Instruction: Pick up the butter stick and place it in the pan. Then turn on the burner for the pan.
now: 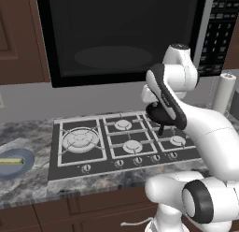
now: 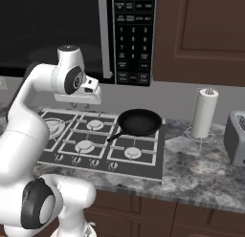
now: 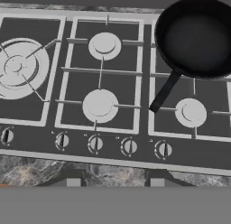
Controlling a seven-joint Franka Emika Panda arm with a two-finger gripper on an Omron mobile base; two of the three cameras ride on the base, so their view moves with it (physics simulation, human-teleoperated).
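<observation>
Five knobs (image 3: 95, 143) are seen in a row along the front edge of the gas hob (image 3: 72, 78). The pan (image 2: 139, 122) is set on the rear right burner, its handle pointing toward the front. The butter stick (image 1: 11, 161) is laid on a round blue-grey plate (image 1: 25, 164) on the marble bench (image 1: 28, 184), well left of the hob. The pincer (image 3: 113, 182) is held above the hob's front; whether it is open cannot be told. A paper towel roll (image 2: 203, 114) is stood right of the hob.

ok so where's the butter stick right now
The butter stick lies on the round blue-grey plate at the far left of the left base view, on the counter left of the stove, away from the pan.
</observation>
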